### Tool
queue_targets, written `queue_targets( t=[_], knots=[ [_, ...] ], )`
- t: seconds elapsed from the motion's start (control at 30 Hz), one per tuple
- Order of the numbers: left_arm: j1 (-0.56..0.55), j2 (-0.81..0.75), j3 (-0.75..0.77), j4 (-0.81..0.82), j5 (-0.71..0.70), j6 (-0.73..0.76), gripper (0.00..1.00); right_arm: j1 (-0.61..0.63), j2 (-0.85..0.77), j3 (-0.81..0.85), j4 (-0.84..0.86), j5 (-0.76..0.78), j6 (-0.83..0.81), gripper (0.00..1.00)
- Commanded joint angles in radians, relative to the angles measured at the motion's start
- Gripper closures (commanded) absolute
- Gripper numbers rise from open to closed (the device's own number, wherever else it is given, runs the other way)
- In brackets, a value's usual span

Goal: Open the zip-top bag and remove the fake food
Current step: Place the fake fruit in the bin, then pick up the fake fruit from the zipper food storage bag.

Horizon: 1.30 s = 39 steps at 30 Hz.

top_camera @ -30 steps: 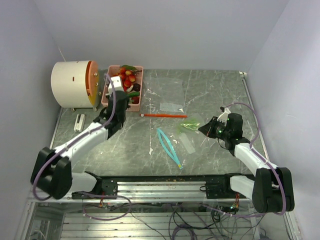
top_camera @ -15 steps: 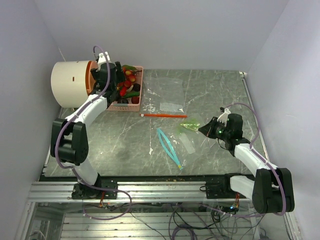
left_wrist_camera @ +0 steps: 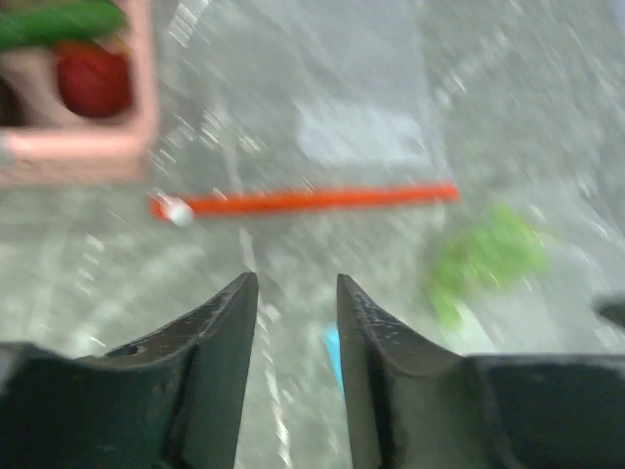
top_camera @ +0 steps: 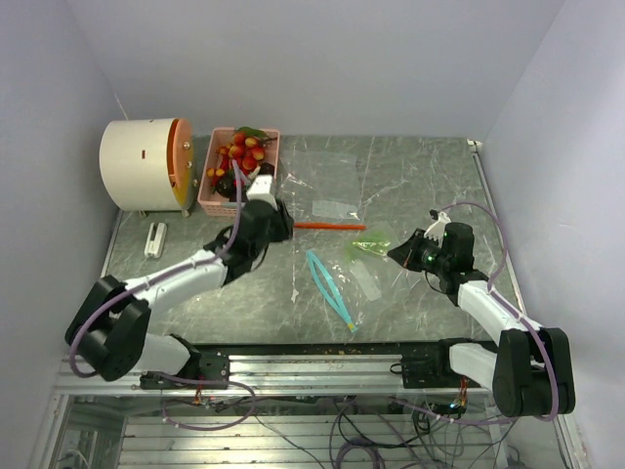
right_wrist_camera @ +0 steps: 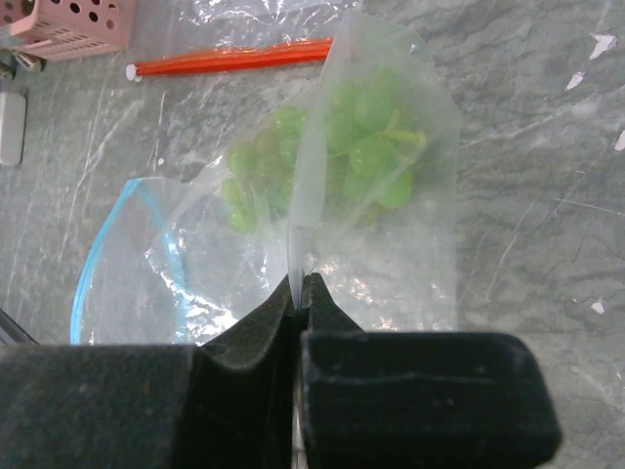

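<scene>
Right of the middle of the table [top_camera: 420, 186], seen from above, the right claw [top_camera: 395, 252] pinches the clear zip-top bag [top_camera: 366, 280]. Left wrist: the left claw [left_wrist_camera: 296, 283] gapes, empty. Right wrist: the fake food [right_wrist_camera: 361, 147], round shiny green balls, sits inside the bag.

clear zip-top bag [right_wrist_camera: 410, 244] with a blue zip rim [right_wrist_camera: 83, 283] lies crumpled, mouth gaping wide open; one fold of the plastic stands up, pinched tight in the right gripper [right_wrist_camera: 298, 283]; a bunch of green toy grapes [right_wrist_camera: 361, 147] sits inside, at the end away from the mouth; a second clear bag [top_camera: 335, 208] with a red zip strip [top_camera: 329, 226] lies flat just beyond it; the other fake food [top_camera: 244, 151], red, green and orange bits, is heaped in the pink basket [top_camera: 207, 195] at the far left
</scene>
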Motion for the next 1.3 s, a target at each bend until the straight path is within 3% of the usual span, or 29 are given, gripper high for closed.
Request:
queue_targets(
  t=[0.0, 0.2, 0.37, 0.63, 0.9, 1.27],
  knots=[
    [-0.113, -0.096, -0.131, 0.100, 0.099, -0.087, 0.56, -0.010, -0.005, -0.007, 0.021, -0.011, -0.003, 1.00],
    [-0.175, -0.190, -0.298, 0.075, 0.156, -0.143, 0.69, -0.010, -0.017, 0.001, 0.012, -0.021, 0.002, 1.00],
    [-0.202, -0.202, -0.406, 0.215, 0.213, -0.242, 0.76, -0.010, -0.019, -0.002, 0.013, -0.021, 0.005, 1.00],
    [-0.209, 0.038, -0.429, 0.561, 0.393, -0.382, 0.76, -0.010, -0.002, -0.013, 0.050, -0.089, 0.035, 1.00],
    [-0.250, 0.287, -0.389, 0.769, 0.313, -0.514, 0.74, -0.010, -0.021, -0.030, 0.083, -0.158, 0.076, 1.00],
    [-0.274, 0.463, -0.249, 0.873, 0.291, -0.606, 0.71, -0.011, -0.096, -0.147, 0.162, -0.185, 0.172, 1.00]
  ],
)
